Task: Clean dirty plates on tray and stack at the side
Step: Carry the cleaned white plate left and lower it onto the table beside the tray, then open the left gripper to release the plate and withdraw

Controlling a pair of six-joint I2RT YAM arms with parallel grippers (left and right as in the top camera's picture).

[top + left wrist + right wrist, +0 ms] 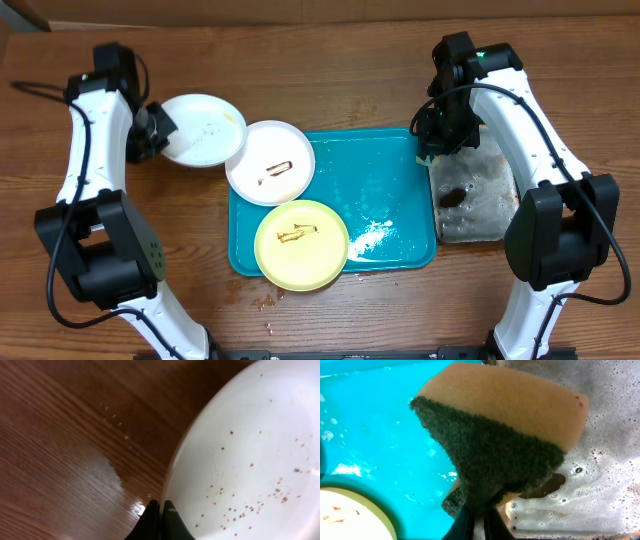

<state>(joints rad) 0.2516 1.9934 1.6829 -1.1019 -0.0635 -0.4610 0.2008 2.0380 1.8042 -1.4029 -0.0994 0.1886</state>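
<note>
1. overhead view: the plates look thin, stiff and light. the left white plate (203,130) is held above the table (330,60) just off the teal tray (385,160), beyond its upper left corner. it bears only fine brown specks.
2. the middle white plate (270,163) overhangs the tray's upper left corner and slightly overlaps the left one. the yellow-green plate (301,244) overhangs the tray's lower rim. each has a brown smear at its centre.
3. handling, as a judgement: wet, smooth faces will be slippery, so the raised rim is the place to pinch. a hard rim hold should stop a plate skating under scrubbing.
4. the left gripper (161,510) has its fingers pressed together at the left white plate's outer rim, apparently pinching it on the side away from the tray.
5. the right gripper (479,512) pinches the sponge (500,435), which is soft and soaked with its green scouring face toward the camera. it hangs over the tray's upper right corner.
6. the grey tray (485,205) of foamy water sits against the teal tray's right side.
</note>
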